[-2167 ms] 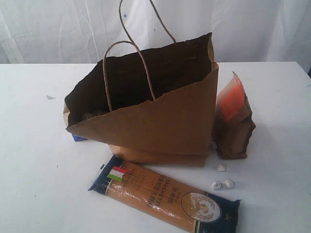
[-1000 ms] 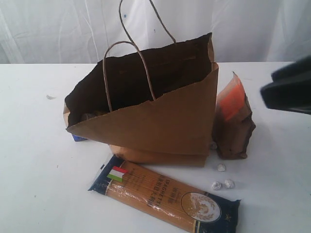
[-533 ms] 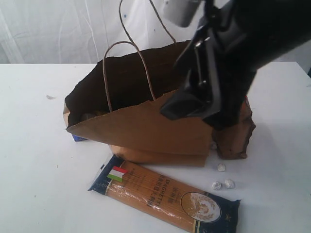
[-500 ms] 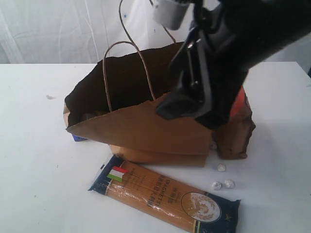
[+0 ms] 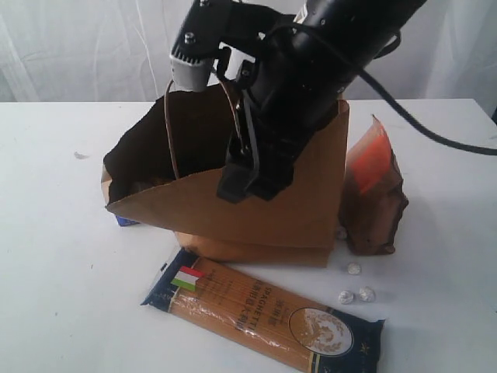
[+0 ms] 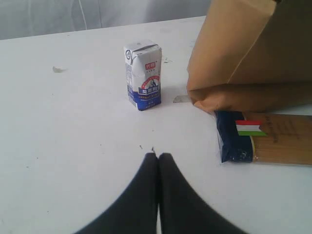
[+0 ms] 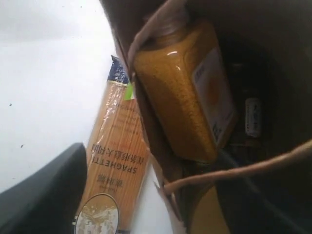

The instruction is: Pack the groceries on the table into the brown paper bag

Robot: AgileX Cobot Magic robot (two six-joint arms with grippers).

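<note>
At the far left, the small milk carton (image 6: pixel 143 74) stood upright on the table (image 5: pixel 54 256), near the bag's corner but apart from it. The left gripper (image 6: pixel 158 158) hung low over bare tabletop in front of the carton, its jaws pressed together on nothing.

In the middle, the brown paper bag (image 5: pixel 295 210) stood open and leaning. The yellow-grain bottle (image 7: pixel 180 92) lay inside it among darker items we could not make out. We judged the step in hand to be gripping the bag's front wall with the right gripper and pulling the bag upright. A twisted handle (image 5: pixel 168 124) curved close by, and a snag could drag or tip the bag.

The right gripper (image 5: pixel 242 186) hovered at the bag's mouth, by the front wall. The wrist view showed one finger (image 7: pixel 44 195) far off to the side with nothing against it, so we took the jaws as parted wide and empty. Whether they brushed the paper we could not tell.

Further right, the long spaghetti pack (image 5: pixel 264 315) lay flat in front of the bag, and the brown-orange pouch (image 5: pixel 374 194) stood just beside its right wall. Neither was packed yet.
</note>
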